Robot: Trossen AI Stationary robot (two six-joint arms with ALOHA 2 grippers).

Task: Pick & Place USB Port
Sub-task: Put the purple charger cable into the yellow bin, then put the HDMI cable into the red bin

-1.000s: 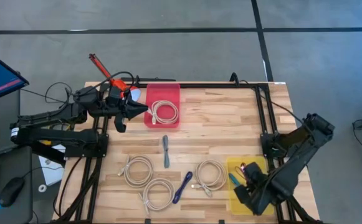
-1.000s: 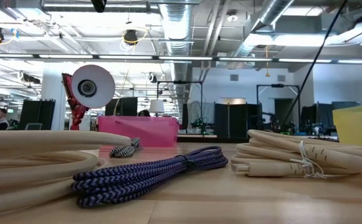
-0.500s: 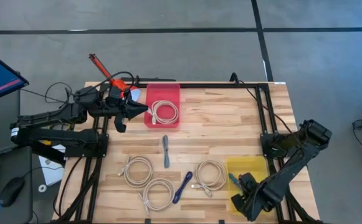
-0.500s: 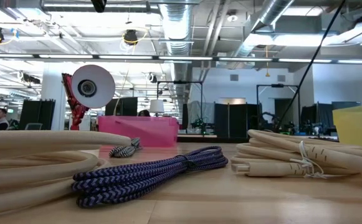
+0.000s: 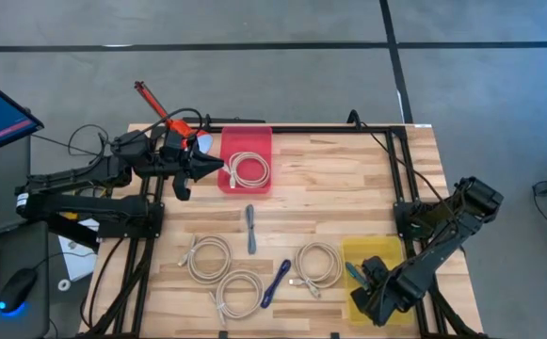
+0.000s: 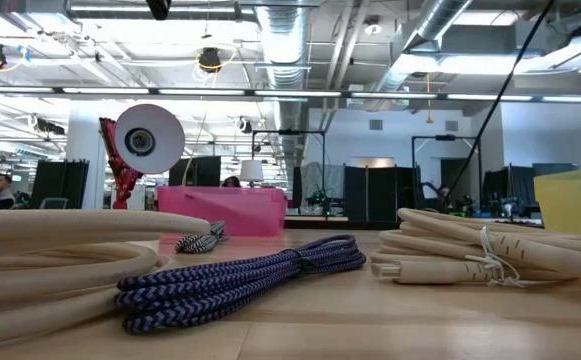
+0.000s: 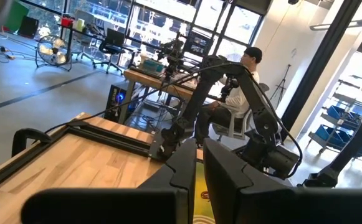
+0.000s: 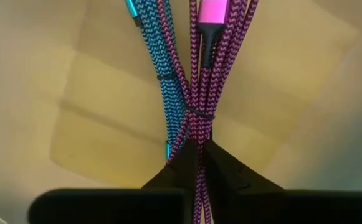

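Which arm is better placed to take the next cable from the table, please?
Probably the right. Its right gripper is over the yellow bin, close to the white coil and the purple cable. The left gripper waits by the pink bin.

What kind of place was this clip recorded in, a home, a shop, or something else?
Most likely a robotics lab or open workshop floor. Exposed ducts and strip lights run overhead, other robot arms stand at benches beyond the wooden table, and a person sits at a workstation.

Right gripper (image 5: 375, 299) hangs low at the near right corner, fingers pinched together; left gripper (image 5: 218, 166) waits far left, fingers together.
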